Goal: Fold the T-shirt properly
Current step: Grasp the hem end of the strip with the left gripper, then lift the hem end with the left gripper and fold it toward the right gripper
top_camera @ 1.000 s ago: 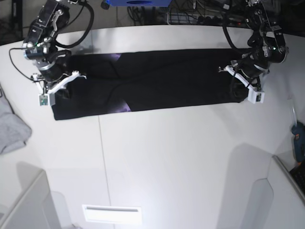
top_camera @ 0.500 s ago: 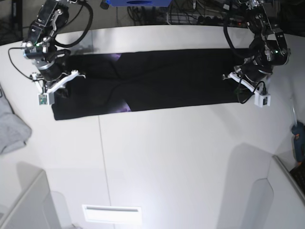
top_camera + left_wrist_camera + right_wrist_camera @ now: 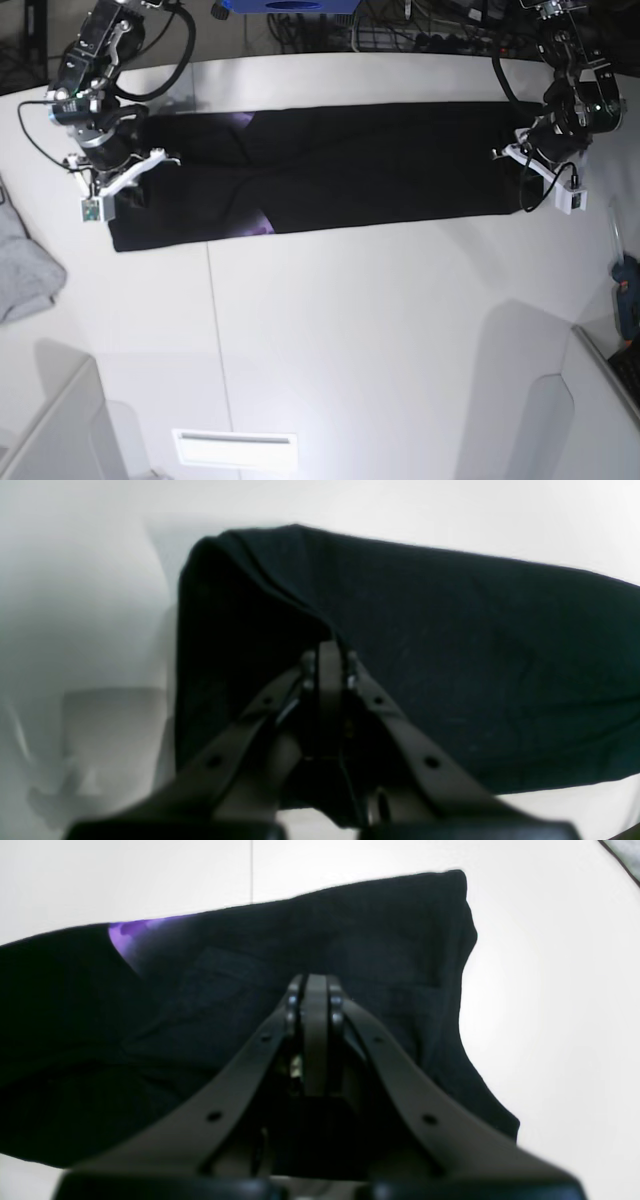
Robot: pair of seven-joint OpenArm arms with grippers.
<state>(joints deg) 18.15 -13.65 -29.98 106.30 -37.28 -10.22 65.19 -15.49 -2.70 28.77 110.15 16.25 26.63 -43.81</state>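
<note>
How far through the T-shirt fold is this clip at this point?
Done: the T-shirt lies as a long narrow band across the table, its sides folded in, a bit of purple print showing. In hand: the left claw and right claw look shut, one at each end of the band; whether they pinch cloth is unclear. Left: folding the band end to end into a compact stack.

The T-shirt (image 3: 320, 165) is black; folded into a long flat band across the table's (image 3: 350, 340) far side; purple print peeks out.
</note>
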